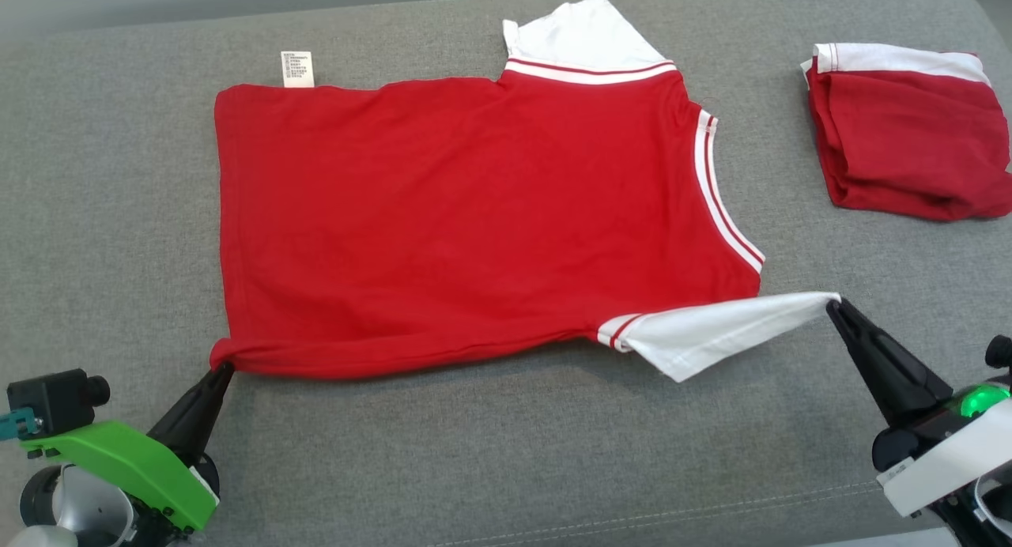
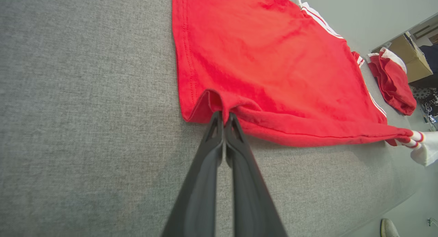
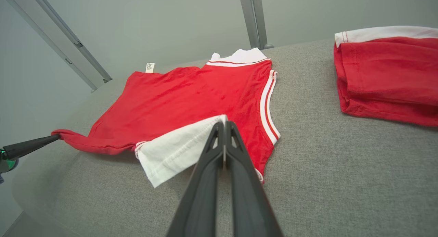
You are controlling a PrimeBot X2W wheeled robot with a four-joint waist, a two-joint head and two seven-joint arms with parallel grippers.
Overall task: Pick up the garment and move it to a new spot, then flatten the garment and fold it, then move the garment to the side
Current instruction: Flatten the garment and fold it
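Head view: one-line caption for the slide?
Left gripper pinches a hem corner of the red shirt, right gripper its white sleeve, on the grey cushion.

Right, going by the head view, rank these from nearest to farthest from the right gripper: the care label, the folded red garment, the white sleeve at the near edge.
1. The white sleeve, pinched in the right gripper.
2. The folded red garment, farther back on the right.
3. The care label, at the far left corner of the spread shirt.
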